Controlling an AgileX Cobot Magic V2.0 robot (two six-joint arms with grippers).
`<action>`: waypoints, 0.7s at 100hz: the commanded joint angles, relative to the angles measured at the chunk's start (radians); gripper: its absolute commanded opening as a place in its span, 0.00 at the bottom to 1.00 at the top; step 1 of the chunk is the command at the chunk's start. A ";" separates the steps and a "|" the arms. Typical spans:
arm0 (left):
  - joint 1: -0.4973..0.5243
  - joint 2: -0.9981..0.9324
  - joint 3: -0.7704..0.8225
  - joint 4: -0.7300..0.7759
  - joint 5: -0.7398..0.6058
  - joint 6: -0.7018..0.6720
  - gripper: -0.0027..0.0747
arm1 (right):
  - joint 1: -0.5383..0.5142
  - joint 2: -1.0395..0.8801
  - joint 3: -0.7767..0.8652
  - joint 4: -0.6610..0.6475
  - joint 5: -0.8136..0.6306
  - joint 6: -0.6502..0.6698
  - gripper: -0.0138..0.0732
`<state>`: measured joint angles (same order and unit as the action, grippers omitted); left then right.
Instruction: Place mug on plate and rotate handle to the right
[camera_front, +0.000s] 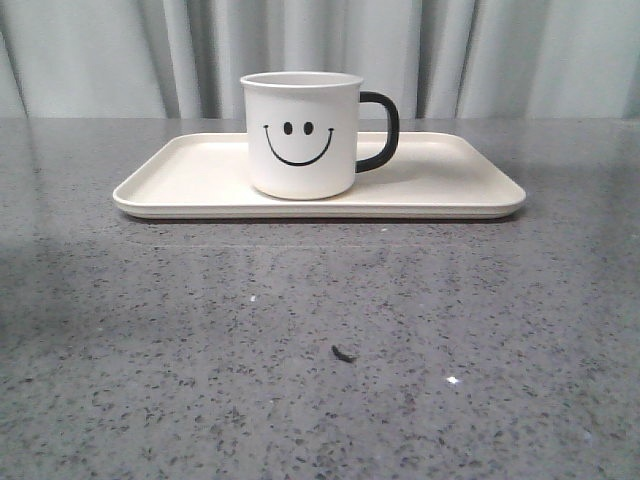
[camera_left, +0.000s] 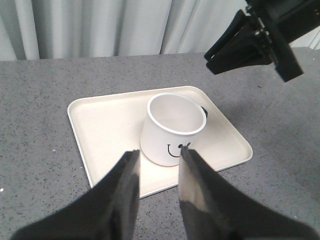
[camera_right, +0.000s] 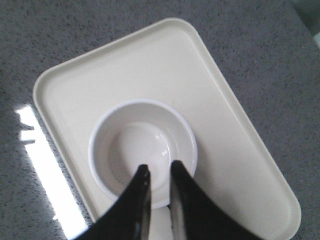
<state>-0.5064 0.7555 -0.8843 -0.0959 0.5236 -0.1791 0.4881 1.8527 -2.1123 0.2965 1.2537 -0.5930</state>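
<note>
- The white cylindrical mug with a black smiley face (camera_front: 301, 135) stands upright on the flat cream-white rectangular plate (camera_front: 180, 180), its glossy black loop handle (camera_front: 382, 131) pointing right.
- The left gripper (camera_left: 159, 156) hangs parted, empty, short of the mug.
- The right gripper (camera_right: 157, 171) hovers above the mug's rim, narrowly parted, seemingly holding nothing.

Mug (camera_front: 300, 135) upright on plate (camera_front: 190, 180) near its middle, handle (camera_front: 383, 130) to the right, plate on table (camera_front: 320, 350)
</note>
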 joint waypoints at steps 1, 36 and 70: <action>-0.009 -0.023 -0.023 0.008 -0.087 0.002 0.28 | -0.004 -0.103 -0.031 0.073 -0.002 0.006 0.08; -0.009 -0.103 0.062 0.026 -0.129 0.002 0.01 | -0.004 -0.360 0.240 0.150 -0.154 0.056 0.09; -0.009 -0.173 0.161 0.026 -0.183 0.043 0.01 | -0.004 -0.706 0.703 0.153 -0.440 0.057 0.09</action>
<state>-0.5064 0.6002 -0.7139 -0.0673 0.4396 -0.1532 0.4881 1.2532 -1.4905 0.4190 0.9590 -0.5371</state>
